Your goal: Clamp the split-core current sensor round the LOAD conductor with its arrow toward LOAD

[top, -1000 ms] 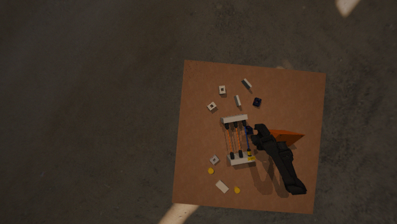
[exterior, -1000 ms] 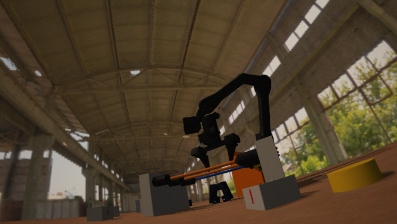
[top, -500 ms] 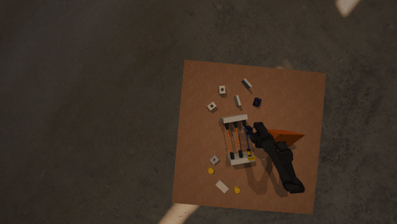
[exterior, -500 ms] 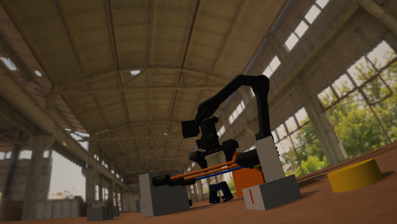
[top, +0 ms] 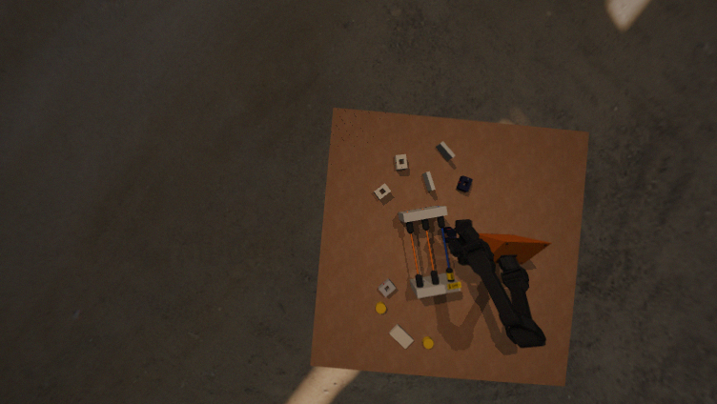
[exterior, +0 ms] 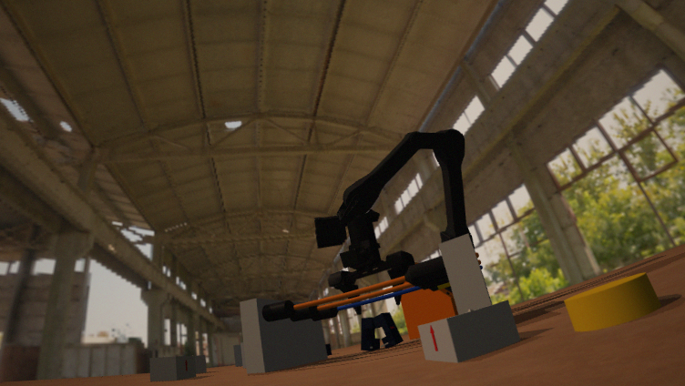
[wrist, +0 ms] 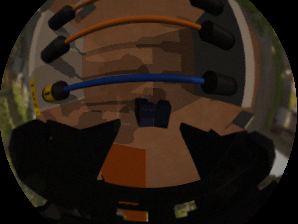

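Observation:
The open split-core sensor (top: 449,231) (exterior: 384,330) (wrist: 152,112) is dark blue and stands on the table beside the blue conductor (top: 445,251) (exterior: 379,297) (wrist: 133,82). That conductor is the right-hand one of three on the fixture; the other two are orange. A yellow LOAD marker (top: 454,285) (wrist: 48,94) sits at its near end. My gripper (top: 454,238) (exterior: 372,275) (wrist: 150,124) is open and empty. It hangs over the sensor at about the height of the conductors, with a finger on each side of it. I cannot read the sensor's arrow.
White end blocks (top: 422,213) (top: 426,290) carry the conductors. An orange wedge (top: 512,245) (exterior: 424,307) stands to the right of the arm. A second dark blue block (top: 463,183), several small white blocks (top: 400,161) (exterior: 465,335) and yellow discs (top: 380,307) (exterior: 611,301) lie around.

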Tool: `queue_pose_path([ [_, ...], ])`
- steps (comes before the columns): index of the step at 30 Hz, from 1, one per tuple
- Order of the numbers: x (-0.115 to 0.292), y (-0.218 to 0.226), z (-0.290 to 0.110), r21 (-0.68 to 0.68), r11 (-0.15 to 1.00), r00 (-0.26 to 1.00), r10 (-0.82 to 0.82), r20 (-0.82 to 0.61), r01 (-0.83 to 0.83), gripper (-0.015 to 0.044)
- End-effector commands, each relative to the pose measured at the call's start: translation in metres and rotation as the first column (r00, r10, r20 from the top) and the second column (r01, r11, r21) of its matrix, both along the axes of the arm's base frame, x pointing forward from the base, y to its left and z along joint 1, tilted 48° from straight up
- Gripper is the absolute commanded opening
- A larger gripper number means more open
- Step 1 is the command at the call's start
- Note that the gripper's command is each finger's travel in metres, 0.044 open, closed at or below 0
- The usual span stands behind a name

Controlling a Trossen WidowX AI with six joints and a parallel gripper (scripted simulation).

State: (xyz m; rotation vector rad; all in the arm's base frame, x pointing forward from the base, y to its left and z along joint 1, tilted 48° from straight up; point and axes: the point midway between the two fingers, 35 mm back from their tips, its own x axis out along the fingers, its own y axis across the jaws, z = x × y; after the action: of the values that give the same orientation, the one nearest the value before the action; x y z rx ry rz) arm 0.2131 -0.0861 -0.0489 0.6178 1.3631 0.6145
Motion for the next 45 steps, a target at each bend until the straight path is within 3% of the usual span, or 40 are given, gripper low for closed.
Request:
queue_pose_path([
  [1,0.001,0.006,-0.003,0.006,1.000,1.000,-0.004,-0.001,0.004,0.0440],
  [11,0.001,0.017,-0.013,0.008,1.000,1.000,-0.004,0.000,0.004,0.0440],
  [16,0.001,0.014,-0.011,0.002,1.000,1.000,0.001,0.000,-0.001,0.0309],
  [29,0.001,0.014,-0.011,0.002,1.000,1.000,0.001,0.000,-0.001,0.0222],
  [37,0.002,-0.010,0.006,-0.002,1.000,1.000,-0.002,-0.001,0.002,0.0012],
  [45,-0.002,-0.044,0.036,-0.003,1.000,1.000,-0.003,-0.003,0.003,0.0000],
])
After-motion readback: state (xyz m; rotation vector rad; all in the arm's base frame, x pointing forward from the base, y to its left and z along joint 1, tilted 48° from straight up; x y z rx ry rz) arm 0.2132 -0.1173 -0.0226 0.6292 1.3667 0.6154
